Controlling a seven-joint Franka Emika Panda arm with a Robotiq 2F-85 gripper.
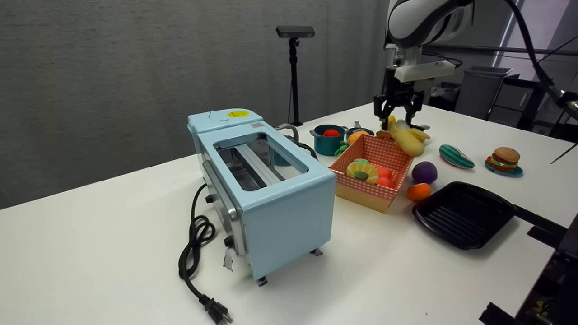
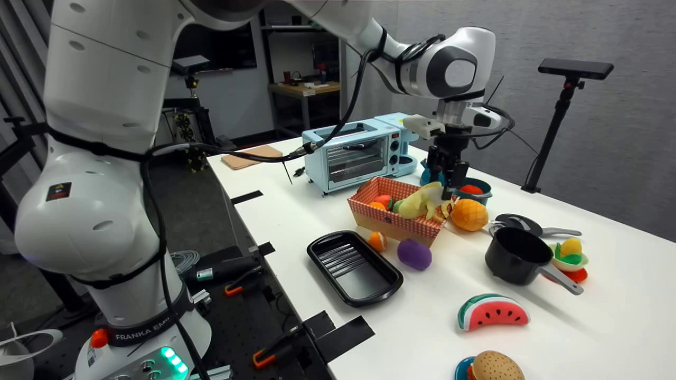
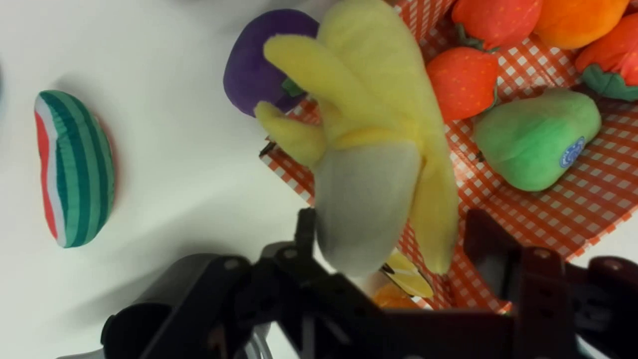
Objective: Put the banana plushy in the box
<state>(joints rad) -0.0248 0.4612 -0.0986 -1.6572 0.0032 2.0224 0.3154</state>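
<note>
Robotiq gripper [image 3: 391, 224], wrist view bottom: spread wide, pinching nothing. Peeled banana plushy [image 3: 381, 85] points lengthwise up-frame from it, gingham-lined box [image 3: 593, 189] mostly right of that.

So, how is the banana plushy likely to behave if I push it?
The banana plushy looks like stuffed fabric, so it's probably light and squeezable. Its loose peel flaps would likely flop and might snag on the box. With those flaps splayed, it seems more apt to pivot or drag than roll.

Peeled banana plushy [image 3: 376, 85] over rim of box [image 1: 361, 196]
</note>
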